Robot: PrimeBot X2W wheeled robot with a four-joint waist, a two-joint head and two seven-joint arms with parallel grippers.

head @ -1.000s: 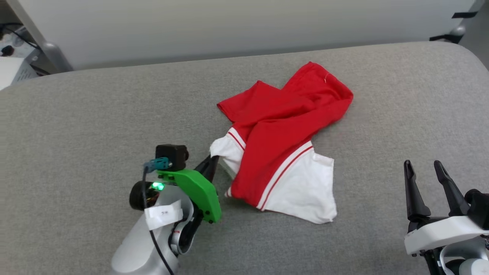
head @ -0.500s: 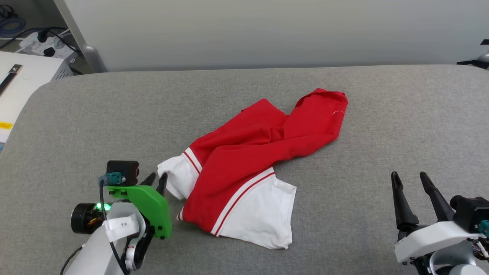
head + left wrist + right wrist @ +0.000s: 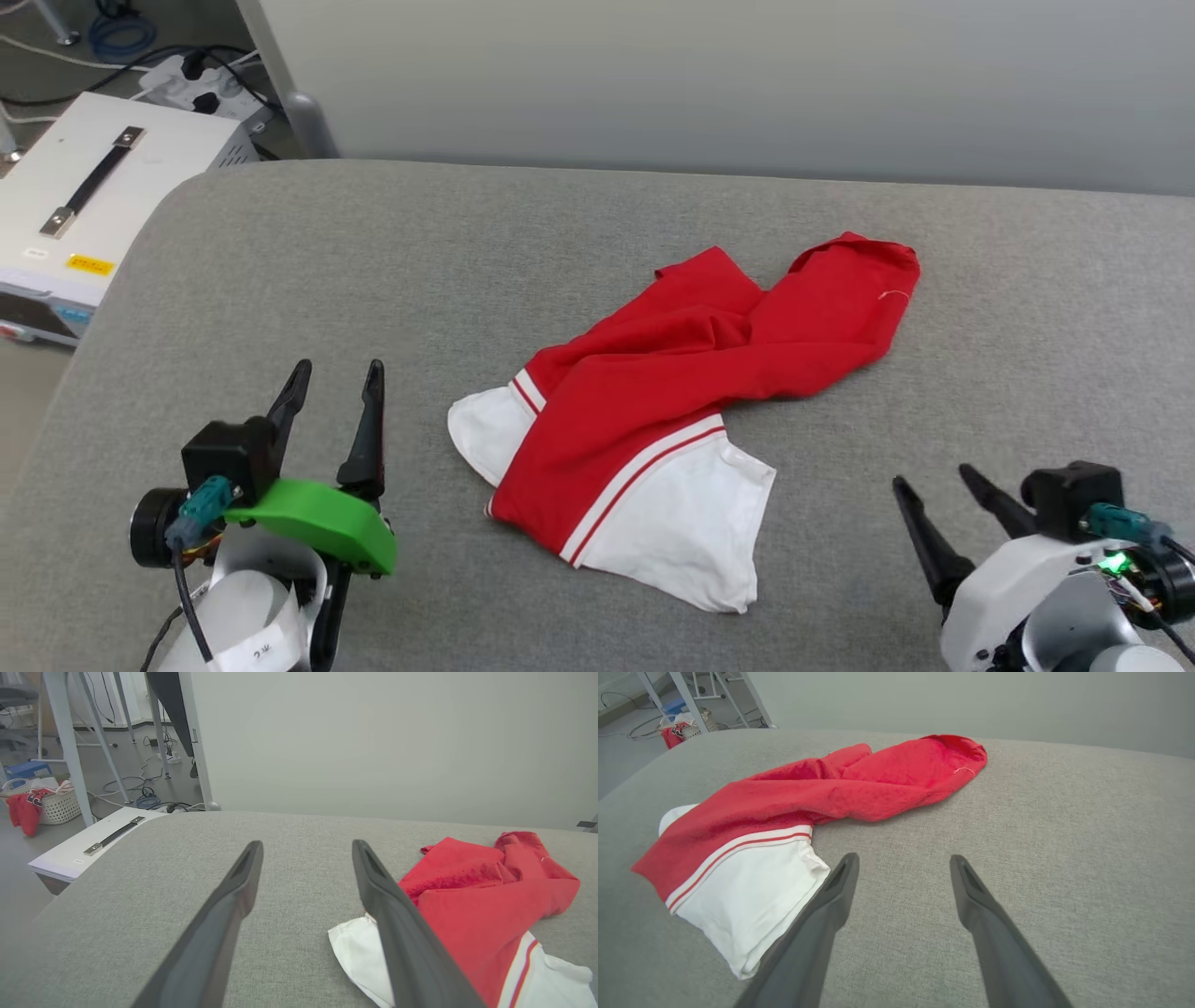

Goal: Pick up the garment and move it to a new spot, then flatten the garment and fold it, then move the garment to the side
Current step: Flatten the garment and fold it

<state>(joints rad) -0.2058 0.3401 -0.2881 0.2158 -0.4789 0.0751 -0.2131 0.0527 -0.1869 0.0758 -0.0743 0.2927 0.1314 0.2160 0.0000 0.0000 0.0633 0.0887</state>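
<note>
Left hand [image 3: 337, 367] has let go of the small white sleeve [image 3: 478, 431] it was pinching a second ago and pulled back toward the near left of the worktop [image 3: 373, 252]. Its fingers are now spread wide with nothing between them, just beside the garment [image 3: 672, 392] and not touching it. Head camera swung too, so most of the shift in frame is the view, not the cloth, though the garment does look more stretched out than before. Right hand [image 3: 932, 476] is likewise open and empty, by the near edge, well apart from the cloth. Garment lies around mid-worktop, clear of the far and left edges, and crumpled. The red body is twisted into a thick rope-like roll running toward the far right, with both sleeves at the near end. The bigger white sleeve [image 3: 695, 541] lies flattish and roughly triangular, with striped trim [image 3: 644, 465] where it meets the red. No print is visible, so the front is probably face down or folded in. Progress, as a judgement: pick-and-move looks done or just ending, while flatten, fold and move aside are all left. Fabric is soft matte jersey, slightly fuzzy in the wrist views and limp, likely to bunch rather than slide. Worktop is grey woven cloth over padding with rounded corners, probably grippy. White box [image 3: 103, 187] with a strap handle sits beyond the left edge, lower down.
</note>
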